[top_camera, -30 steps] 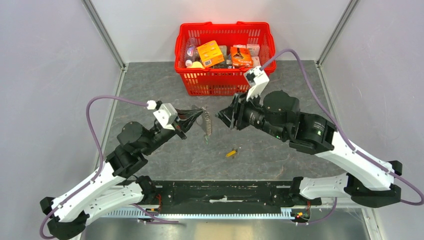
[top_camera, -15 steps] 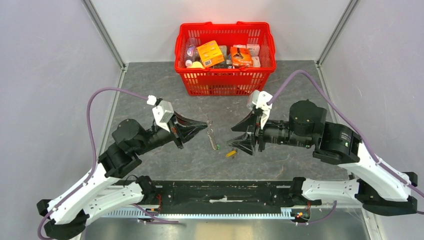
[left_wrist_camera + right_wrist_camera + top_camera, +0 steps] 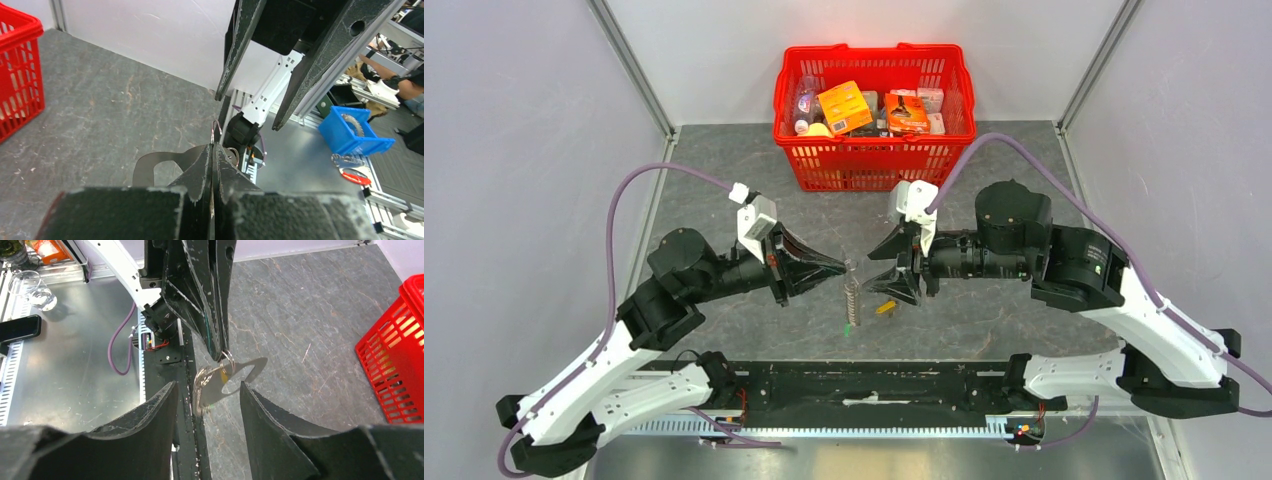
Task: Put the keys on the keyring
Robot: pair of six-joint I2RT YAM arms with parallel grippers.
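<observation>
My left gripper (image 3: 845, 268) is shut on the top of the keyring (image 3: 852, 294), a flat metal piece with a large hole and coiled wire that hangs below its tips. A green key (image 3: 849, 328) dangles at the keyring's lower end. The yellow key (image 3: 885, 307) lies on the grey table, just right of the ring. My right gripper (image 3: 890, 268) faces the left one from the right, open. In the right wrist view the keyring (image 3: 209, 382) hangs just ahead of the gap of that gripper (image 3: 208, 385), touching neither finger. In the left wrist view a bit of keyring (image 3: 216, 129) wire and the flat grey metal piece show above the shut left gripper (image 3: 213, 146).
A red basket (image 3: 791, 92) full of packets stands at the back of the table, behind both grippers. The black rail (image 3: 874, 385) with the arm bases runs along the near edge. Grey walls close in left and right.
The left gripper carried the keyring toward the near edge. The right gripper swung down and in toward the ring and widened its jaws.
</observation>
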